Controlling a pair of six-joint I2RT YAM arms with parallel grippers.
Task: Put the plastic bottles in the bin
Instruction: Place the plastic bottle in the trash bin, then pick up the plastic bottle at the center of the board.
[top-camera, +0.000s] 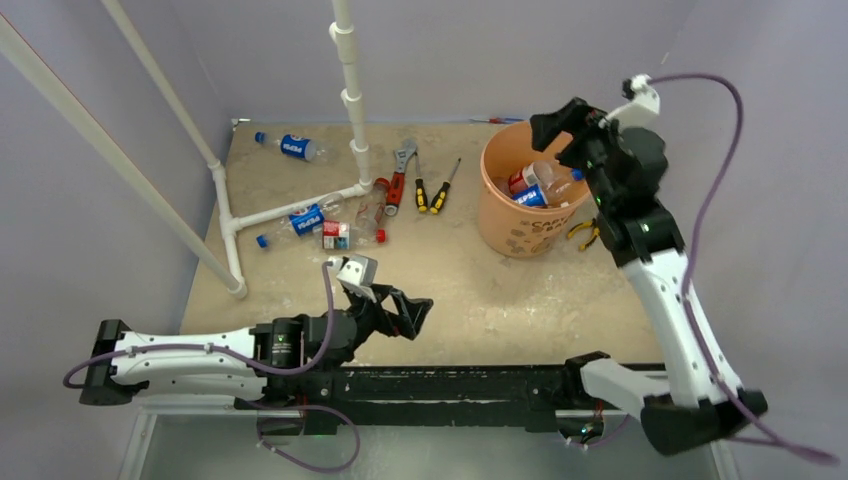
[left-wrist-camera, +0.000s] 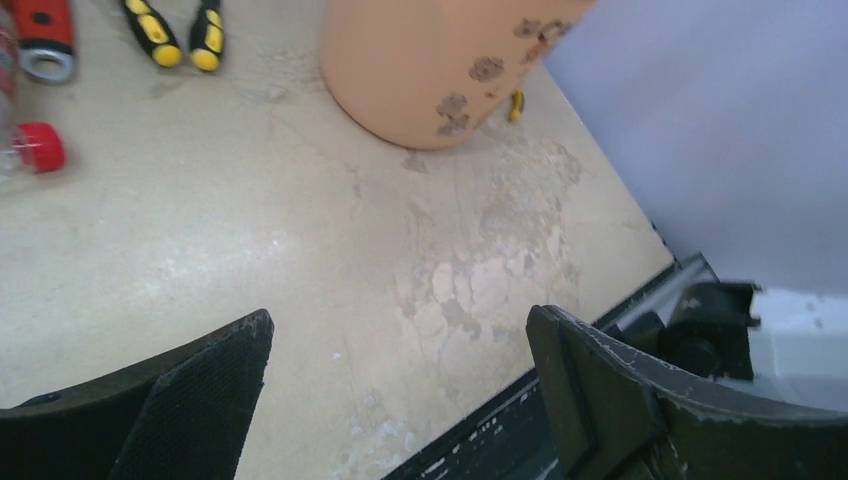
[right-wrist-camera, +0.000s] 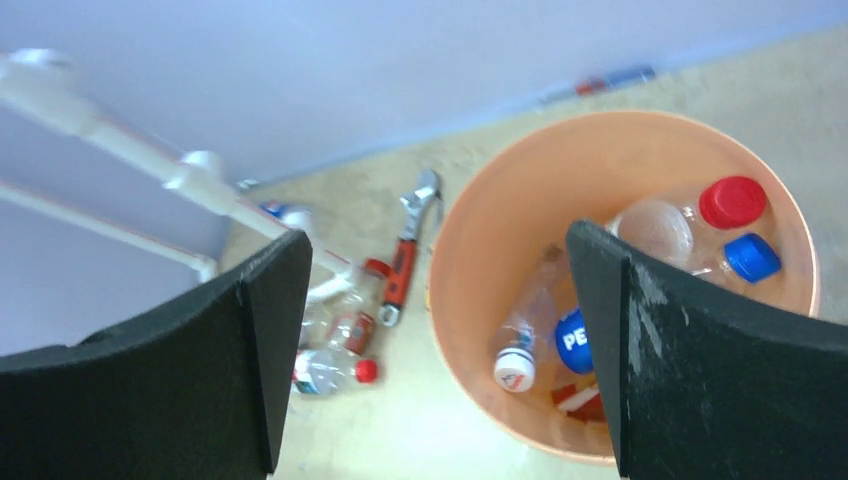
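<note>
One bin (top-camera: 505, 222), one wrench (top-camera: 398, 180), three screwdrivers (top-camera: 421, 196)

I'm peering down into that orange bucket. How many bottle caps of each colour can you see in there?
Red cap: 1
Blue cap: 1
White cap: 1
Total: 3 caps showing inside the bin. More caps may be hidden from view.

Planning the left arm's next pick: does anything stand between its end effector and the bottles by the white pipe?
Nothing visible does: only bare table separates the left end effector from those bottles. The white pipe frame lies behind them.
</note>
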